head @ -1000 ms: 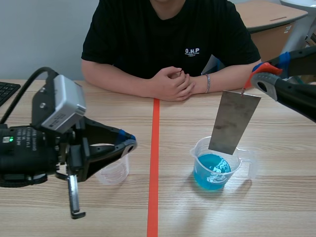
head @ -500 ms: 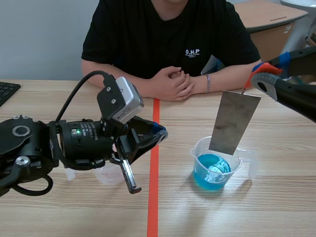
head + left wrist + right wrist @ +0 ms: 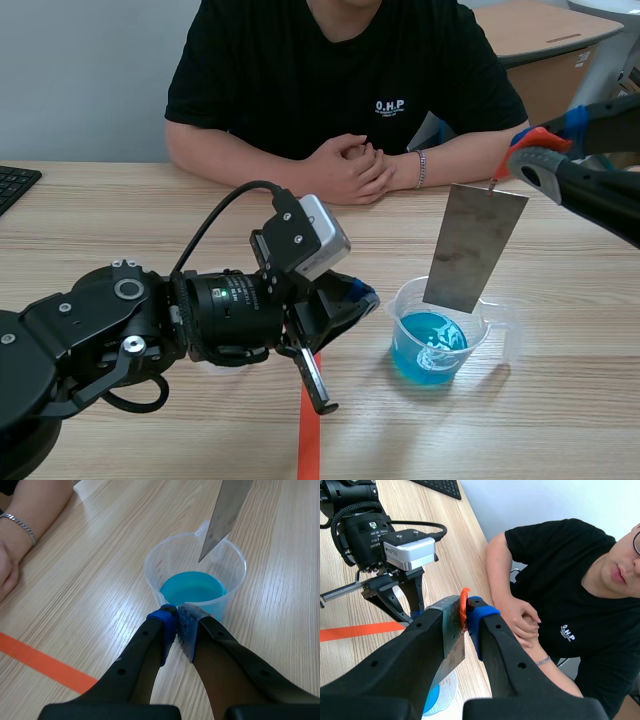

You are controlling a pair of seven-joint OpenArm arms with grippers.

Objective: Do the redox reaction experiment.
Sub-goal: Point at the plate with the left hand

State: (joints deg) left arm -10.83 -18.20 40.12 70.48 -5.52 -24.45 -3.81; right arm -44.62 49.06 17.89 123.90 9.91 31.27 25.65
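Nearest the robot, the left gripper (image 3: 177,617) lies low over the bench (image 3: 560,420), just short of the beaker (image 3: 152,572). Its two pads are pressed together on nothing and its tips point at the beaker's near wall. Whether they touch the wall cannot be told.

The beaker stands upright and holds blue liquid (image 3: 192,587) in its lower part.

Directly above the beaker's mouth hangs the metal plate (image 3: 473,248). Its long axis is close to vertical, leaning a little. Its lower corner is over the liquid but apart from it.

Above and beyond the beaker, the right gripper (image 3: 465,612) is clenched on the orange-red clip that holds the plate's top edge.

Judging by this, the coming move turns on the plate lying straight over the liquid. A plain descent by the right arm should dip it, while the left arm, the nearer one to the beaker, is placed to steady it.

Past the beaker, a person's clasped hands (image 3: 350,170) rest on the bench.
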